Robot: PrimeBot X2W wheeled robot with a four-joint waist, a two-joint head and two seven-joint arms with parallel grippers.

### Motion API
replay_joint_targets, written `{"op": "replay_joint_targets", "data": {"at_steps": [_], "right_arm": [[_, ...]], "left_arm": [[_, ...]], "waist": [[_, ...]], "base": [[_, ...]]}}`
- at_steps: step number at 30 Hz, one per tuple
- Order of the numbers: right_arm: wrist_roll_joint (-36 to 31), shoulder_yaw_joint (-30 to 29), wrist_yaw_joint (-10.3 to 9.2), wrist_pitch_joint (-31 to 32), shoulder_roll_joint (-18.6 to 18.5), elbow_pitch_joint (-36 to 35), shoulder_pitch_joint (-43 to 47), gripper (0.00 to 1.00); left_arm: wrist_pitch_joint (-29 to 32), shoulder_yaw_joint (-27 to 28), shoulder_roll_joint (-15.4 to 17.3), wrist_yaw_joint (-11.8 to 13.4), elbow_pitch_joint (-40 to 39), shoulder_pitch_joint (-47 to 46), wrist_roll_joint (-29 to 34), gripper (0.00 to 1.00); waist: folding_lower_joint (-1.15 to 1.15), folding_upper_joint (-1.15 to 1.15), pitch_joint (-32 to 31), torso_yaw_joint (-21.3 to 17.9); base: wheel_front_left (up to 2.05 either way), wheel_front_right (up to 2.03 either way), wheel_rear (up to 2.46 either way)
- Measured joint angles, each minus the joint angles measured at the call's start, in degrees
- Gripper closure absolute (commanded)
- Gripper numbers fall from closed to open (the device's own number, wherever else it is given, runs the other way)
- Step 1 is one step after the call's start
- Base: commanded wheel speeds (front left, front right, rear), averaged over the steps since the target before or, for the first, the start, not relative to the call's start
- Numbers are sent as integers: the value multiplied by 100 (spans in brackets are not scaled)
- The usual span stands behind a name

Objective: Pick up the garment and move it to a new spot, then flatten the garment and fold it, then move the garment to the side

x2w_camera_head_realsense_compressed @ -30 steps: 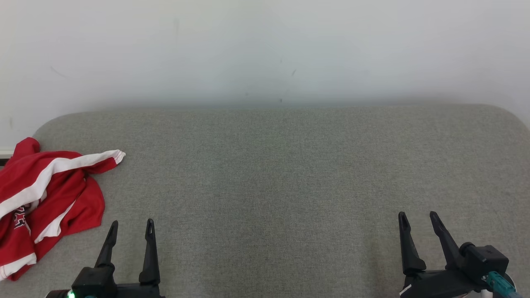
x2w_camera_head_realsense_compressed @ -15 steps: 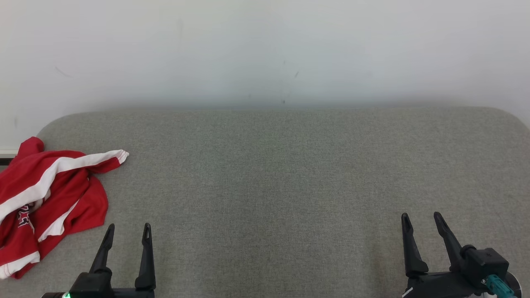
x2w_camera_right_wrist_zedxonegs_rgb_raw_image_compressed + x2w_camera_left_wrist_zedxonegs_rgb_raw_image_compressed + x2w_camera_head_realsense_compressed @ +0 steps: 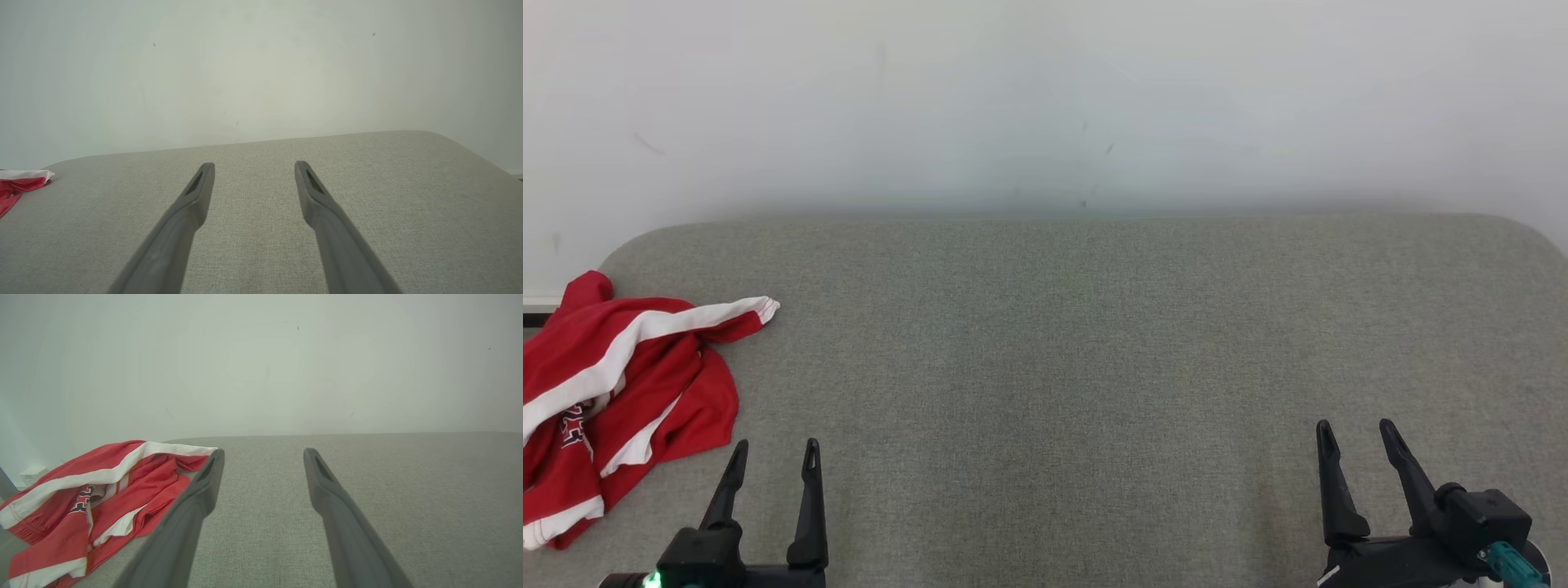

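The garment (image 3: 621, 384) is red with white stripes and dark lettering, lying crumpled at the left end of the grey cushioned surface (image 3: 1078, 367). The left wrist view has the garment (image 3: 102, 498) just left of my fingers, and the right wrist view catches a corner of the garment (image 3: 20, 181) at its far left. My left gripper (image 3: 774, 447) stands open at the lower left, a little right of the garment and apart from it. At the lower right my right gripper (image 3: 1356, 429) is open too, with nothing between its fingers.
A pale wall (image 3: 1045, 98) rises behind the surface's far edge. The surface has rounded far corners; its left edge runs under the garment. Bare grey fabric stretches between the two grippers.
The left gripper has stayed where it was. The whole picture has shifted a little, so the camera moved. The garment lies as before.
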Motion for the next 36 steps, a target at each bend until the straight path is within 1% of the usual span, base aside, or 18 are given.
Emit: {"op": "replay_joint_targets", "data": {"at_steps": [13,23,30,36], "right_arm": [[160,-22,0,99,0,-67,30,0],[164,-16,-1,127,-1,-77,47,0],[197,-25,-1,135,-2,-57,59,0],[256,23,-1,125,-2,-7,97,0]], "left_arm": [[48,-27,43,58,4,2,-51,0],[48,-69,59,109,-5,20,-58,0],[43,-97,97,143,62,4,-114,0],[24,-92,119,201,89,-7,-118,0]], "waist": [[0,0,9,27],[0,0,18,44],[0,0,20,181],[0,0,13,430]], "base": [[0,0,0],[0,0,0],[0,0,0],[0,0,0]]}}
